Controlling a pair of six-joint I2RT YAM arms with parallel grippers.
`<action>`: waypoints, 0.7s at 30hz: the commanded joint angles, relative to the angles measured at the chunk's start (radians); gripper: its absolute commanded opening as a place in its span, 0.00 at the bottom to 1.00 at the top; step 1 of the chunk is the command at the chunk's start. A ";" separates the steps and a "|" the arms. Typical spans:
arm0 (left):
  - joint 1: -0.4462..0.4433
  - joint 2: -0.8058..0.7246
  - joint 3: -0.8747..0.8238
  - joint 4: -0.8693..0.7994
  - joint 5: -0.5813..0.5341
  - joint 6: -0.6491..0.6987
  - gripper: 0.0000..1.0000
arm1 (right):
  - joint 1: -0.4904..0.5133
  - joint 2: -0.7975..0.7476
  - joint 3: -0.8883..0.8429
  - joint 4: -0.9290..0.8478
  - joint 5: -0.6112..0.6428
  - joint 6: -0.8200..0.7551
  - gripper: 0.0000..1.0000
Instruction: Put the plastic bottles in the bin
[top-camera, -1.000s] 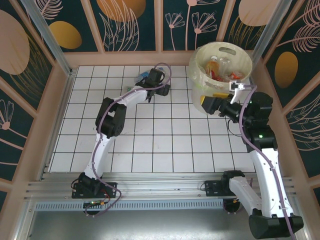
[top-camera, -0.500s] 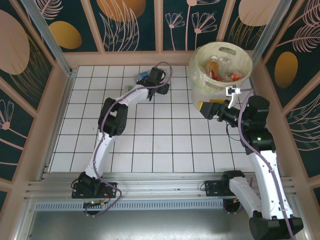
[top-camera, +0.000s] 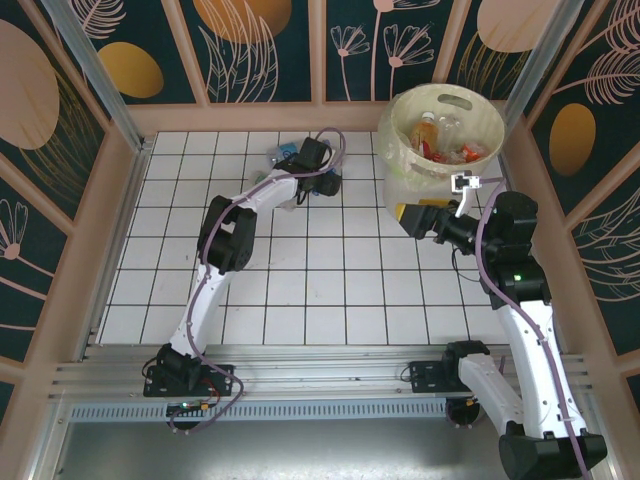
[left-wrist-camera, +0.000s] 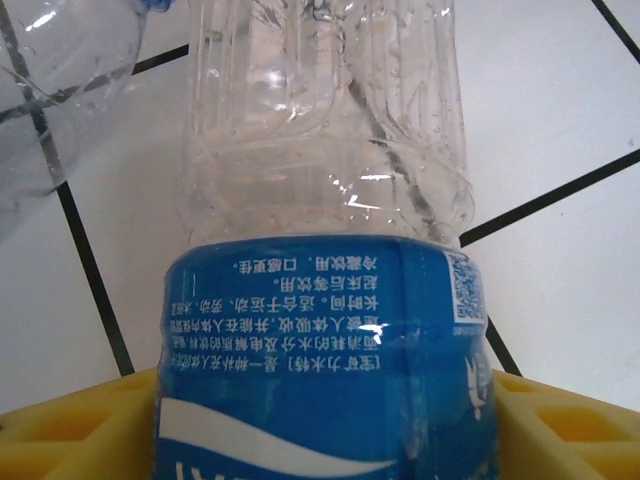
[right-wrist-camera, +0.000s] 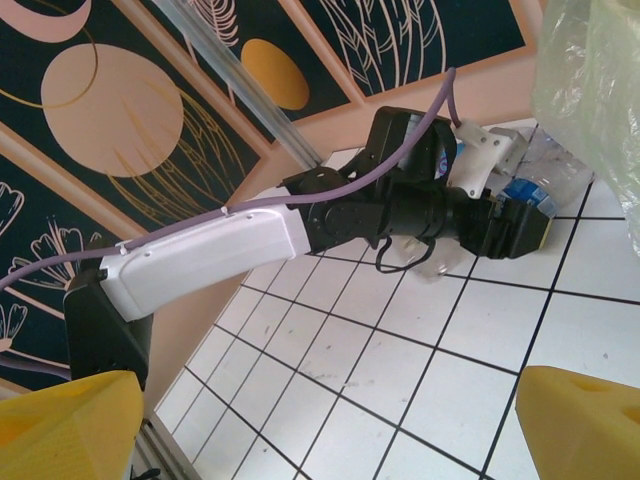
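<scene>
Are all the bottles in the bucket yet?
Not yet. Several bottles already lie in the bin. The left gripper has a blue-labelled bottle between its fingers on the table, with another clear bottle beside it to collect. The right gripper is open and empty beside the bin.

bottles (top-camera: 430, 130) in bin (top-camera: 392, 150), far right, bottle (left-wrist-camera: 320, 350) on table (left-wrist-camera: 560, 100)

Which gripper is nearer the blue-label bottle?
Left. The left gripper has the blue-label bottle between its fingers; the right gripper hangs open beside the bin.
</scene>
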 joint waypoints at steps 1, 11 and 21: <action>0.001 0.022 0.036 -0.044 0.041 -0.004 0.67 | 0.006 -0.003 -0.004 0.005 0.011 0.011 0.96; 0.001 -0.096 -0.068 0.082 0.153 -0.084 0.57 | 0.005 -0.002 -0.032 0.023 0.024 0.037 0.96; 0.001 -0.467 -0.575 0.463 0.323 -0.301 0.57 | 0.049 0.001 -0.132 0.130 0.048 0.193 0.96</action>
